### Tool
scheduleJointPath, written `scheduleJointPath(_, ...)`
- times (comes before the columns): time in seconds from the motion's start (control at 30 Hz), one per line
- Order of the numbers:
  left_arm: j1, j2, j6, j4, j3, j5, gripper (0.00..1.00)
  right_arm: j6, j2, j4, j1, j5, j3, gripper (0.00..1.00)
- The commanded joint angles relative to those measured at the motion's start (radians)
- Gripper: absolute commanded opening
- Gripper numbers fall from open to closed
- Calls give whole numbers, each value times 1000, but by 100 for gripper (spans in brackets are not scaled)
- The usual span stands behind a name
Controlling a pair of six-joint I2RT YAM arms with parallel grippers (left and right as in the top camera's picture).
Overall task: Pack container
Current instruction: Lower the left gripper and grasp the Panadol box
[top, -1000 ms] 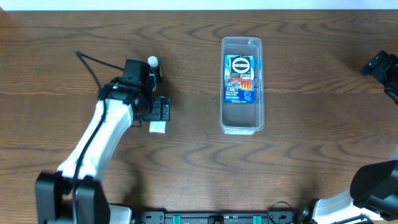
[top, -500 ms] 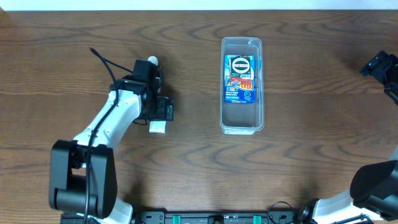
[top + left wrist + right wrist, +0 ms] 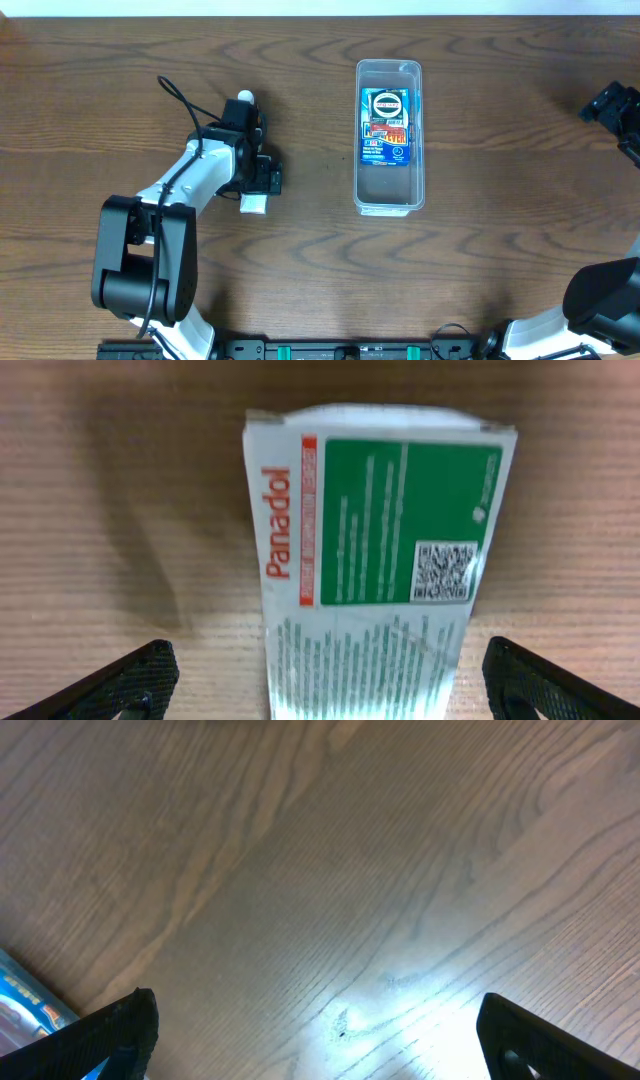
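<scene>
Overhead view: the clear container (image 3: 389,195) is seen lying lengthwise on the wooden table (image 3: 500,280), right of centre and toward the far edge. A blue printed packet (image 3: 386,125) is lodged flat around its middle, and its near end is bare. Well to its left, the left gripper (image 3: 262,180) is held low over a white box (image 3: 254,205), of which only one end is shown past the black fingers. In the left wrist view that box is revealed as a green-and-white Panadol carton, framed between fingertips that are spread wide and stand clear of its sides. A small white-capped object (image 3: 244,98) is glimpsed just beyond the left arm, mostly hidden. The right gripper (image 3: 612,105) is seen at the table's right edge, well apart from the container. In the right wrist view its fingers are shown fully parted over bare wood, with nothing held between them.
</scene>
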Motion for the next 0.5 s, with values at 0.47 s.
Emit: scheduleJointPath(0.47, -13, 44, -6, 14, 20, -18, 98, 11, 5, 2, -5, 3, -2, 99)
